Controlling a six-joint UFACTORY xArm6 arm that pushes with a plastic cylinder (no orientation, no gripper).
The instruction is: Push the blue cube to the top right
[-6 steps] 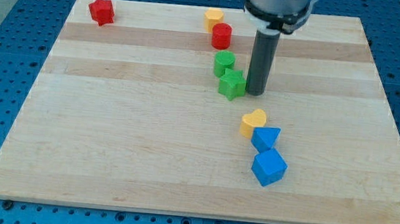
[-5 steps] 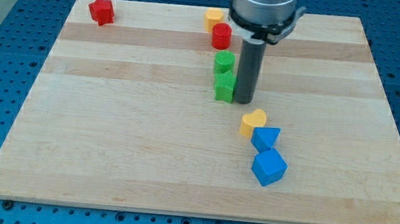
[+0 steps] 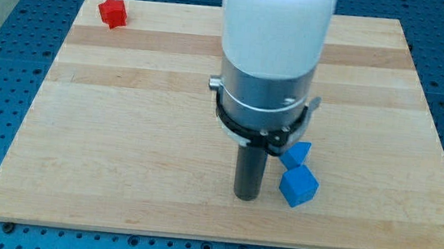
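Two blue blocks, blue cube (image 3: 298, 186) right of my tip (image 3: 246, 196), red block (image 3: 113, 13) far.

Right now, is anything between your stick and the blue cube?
No. My tip sits just to the view's left of the blue cube, with only bare board between them. The blue triangular block lies right above the cube, toward the top. My arm hides the board's middle, so other blocks may be there.

My tip (image 3: 246, 196) is being parked just left of the blue cube (image 3: 298, 186), the blue triangular block (image 3: 295, 154) sitting right above it on the tabletop (image 3: 123, 131).
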